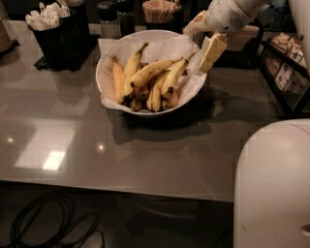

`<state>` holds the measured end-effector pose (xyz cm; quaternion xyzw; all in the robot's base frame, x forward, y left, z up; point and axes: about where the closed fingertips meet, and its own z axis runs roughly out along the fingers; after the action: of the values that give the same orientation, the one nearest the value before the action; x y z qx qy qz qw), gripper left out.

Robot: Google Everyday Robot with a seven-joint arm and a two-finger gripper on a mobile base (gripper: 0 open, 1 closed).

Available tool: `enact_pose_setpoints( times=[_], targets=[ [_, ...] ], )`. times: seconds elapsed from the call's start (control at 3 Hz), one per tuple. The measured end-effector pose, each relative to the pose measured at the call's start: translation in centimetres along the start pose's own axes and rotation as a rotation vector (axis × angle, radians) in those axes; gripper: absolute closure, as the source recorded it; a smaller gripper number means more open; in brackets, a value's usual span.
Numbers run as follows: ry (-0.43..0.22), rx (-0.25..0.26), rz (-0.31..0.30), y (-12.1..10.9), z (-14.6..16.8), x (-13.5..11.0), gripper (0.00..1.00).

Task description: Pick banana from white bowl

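The white bowl (pixel 107 62) is wide, paper-lined and stands at the back middle of the grey counter. It holds several bananas. The banana (pixel 173 76) is plump and yellow and lies on the bowl's right side. Its dark tip points down and its thin stem points up-right toward the rim. My gripper (pixel 204 38) hangs over the bowl's right rim, just above and right of that stem. It is open and empty. One cream finger (pixel 213 50) hangs down beside the stem end without touching it.
A black caddy with white cutlery (pixel 53 30) stands at the back left, with shakers (pixel 110 19) and a straw cup (pixel 158 10) behind the bowl. A black rack of packets (pixel 286 72) is at the right. The robot's white body (pixel 273 186) fills the lower right. Cables (pixel 46 225) lie on the floor.
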<state>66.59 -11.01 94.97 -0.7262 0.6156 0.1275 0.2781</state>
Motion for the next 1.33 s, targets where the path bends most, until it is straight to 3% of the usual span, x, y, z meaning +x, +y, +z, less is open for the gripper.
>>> enact_pose_setpoints(
  times=[0.67,1.33],
  targets=[
    [-0.063,0.03,0.017,-0.6,1.1,-0.6,0.12],
    [-0.117,0.006,0.089,1.5,2.4,-0.8,0.14]
  ],
)
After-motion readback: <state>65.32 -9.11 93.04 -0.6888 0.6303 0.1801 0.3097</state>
